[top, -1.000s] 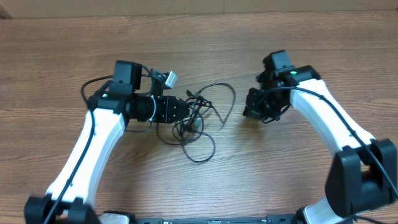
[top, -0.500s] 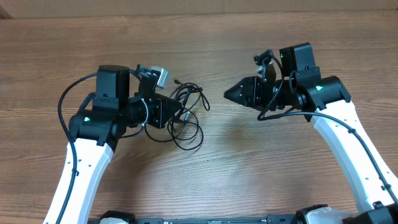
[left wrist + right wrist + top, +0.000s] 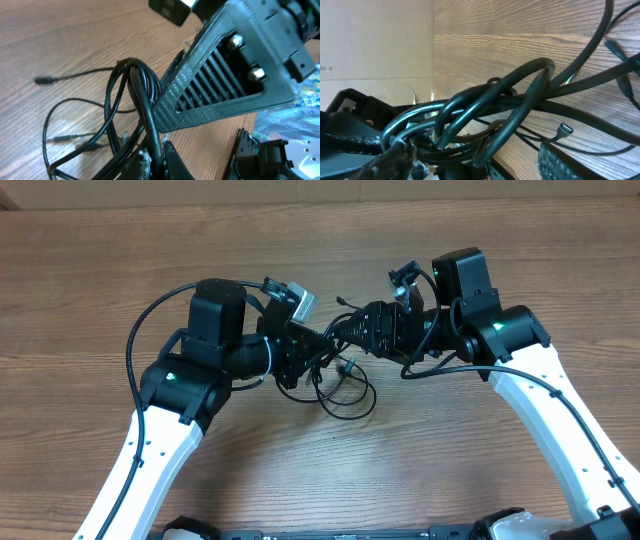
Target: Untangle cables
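The cables [image 3: 342, 385] are a tangle of thin black cords at the table's middle, with loops trailing toward the front. My left gripper [image 3: 303, 348] is shut on a strand of the bundle; in the left wrist view the cord [image 3: 136, 87] is pinched between the fingers [image 3: 172, 165] at the bottom edge. My right gripper [image 3: 345, 333] comes in from the right, tip to tip with the left one, and stands open. In the right wrist view the looped cords [image 3: 512, 102] pass between its spread fingertips [image 3: 395, 161]. A small plug end [image 3: 565, 130] hangs over the wood.
The wooden table [image 3: 450, 470] has a pale wall [image 3: 375, 40] behind its far edge. The right gripper's ribbed finger [image 3: 215, 85] fills much of the left wrist view. Thick arm wires [image 3: 150, 330] loop over both arms.
Both arms have moved toward each other. The left gripper carried the cable bundle to the right. The right gripper went from shut to open and reached left into the bundle.
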